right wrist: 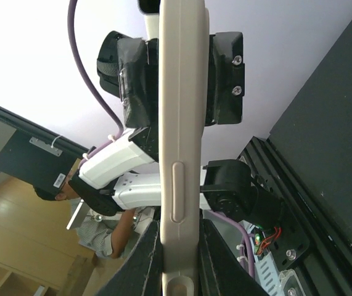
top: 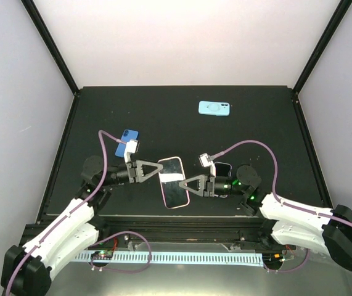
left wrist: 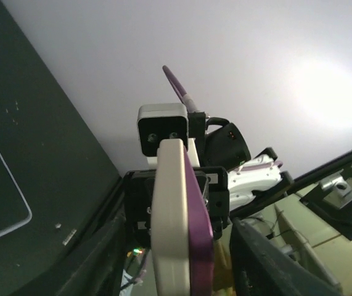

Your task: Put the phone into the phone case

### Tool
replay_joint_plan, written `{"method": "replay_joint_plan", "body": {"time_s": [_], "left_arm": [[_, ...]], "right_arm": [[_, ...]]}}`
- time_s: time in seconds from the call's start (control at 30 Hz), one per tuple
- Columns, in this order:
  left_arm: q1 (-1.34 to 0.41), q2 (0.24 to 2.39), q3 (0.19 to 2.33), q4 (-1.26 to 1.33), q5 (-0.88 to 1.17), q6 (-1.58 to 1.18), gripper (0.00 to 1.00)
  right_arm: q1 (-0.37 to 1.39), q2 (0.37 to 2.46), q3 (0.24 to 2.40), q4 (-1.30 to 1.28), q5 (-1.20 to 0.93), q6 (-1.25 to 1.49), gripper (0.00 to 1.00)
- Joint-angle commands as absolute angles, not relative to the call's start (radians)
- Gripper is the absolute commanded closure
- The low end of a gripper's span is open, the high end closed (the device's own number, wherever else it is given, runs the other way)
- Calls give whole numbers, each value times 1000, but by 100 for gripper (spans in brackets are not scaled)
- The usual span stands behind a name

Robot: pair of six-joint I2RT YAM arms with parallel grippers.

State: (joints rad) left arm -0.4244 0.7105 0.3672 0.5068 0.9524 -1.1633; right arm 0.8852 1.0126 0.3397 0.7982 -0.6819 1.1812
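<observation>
Black table (top: pixel 256 142) spreads under both arms, and the case (right wrist: pixel 179 154) hangs between them. Your right gripper (top: pixel 180 183) is clamped on one long edge. Your left gripper (top: pixel 163 174) flanks the opposite edge, but I cannot tell whether it pinches. The two face each other, so the case's long axis runs crosswise to both of them and neither is nearer. The phone (top: pixel 176 192) shows dark inside the rim, seemingly already in, though its seating is unclear.

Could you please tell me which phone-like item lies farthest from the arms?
The light blue case with the ring marking, alone near the back wall, nothing close beside it.
</observation>
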Motion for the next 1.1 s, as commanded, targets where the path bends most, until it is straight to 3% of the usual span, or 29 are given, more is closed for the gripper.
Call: {"method": "replay_joint_plan", "body": {"time_s": [0.0,0.17,0.23,0.47,0.5,0.6,0.67,0.8,0.87,1.07], "left_arm": [[-420,746,395,548,990,-1152,60],[-419,764,413,519,985,-1126,83],[-420,774,420,516,988,-1123,96],[-422,782,443,488,1006,-1117,98],[-422,781,442,491,1009,-1121,95],[-422,773,429,534,1010,-1176,65],[-422,767,415,639,1020,-1262,52],[-422,743,425,710,1019,-1316,48],[-422,733,428,704,1016,-1315,55],[-421,736,411,714,1009,-1318,92]], "right_arm": [[890,1018,360,903,-688,1177,97],[891,1031,366,833,-678,1136,97],[891,1034,362,829,-677,1134,97],[891,1016,370,803,-657,1137,94],[890,1017,371,804,-659,1138,94],[891,1012,361,839,-657,1166,95],[891,1006,356,872,-657,1188,95],[892,997,362,882,-664,1200,95],[892,1000,368,883,-675,1204,95],[891,1023,365,926,-687,1226,96]]}}
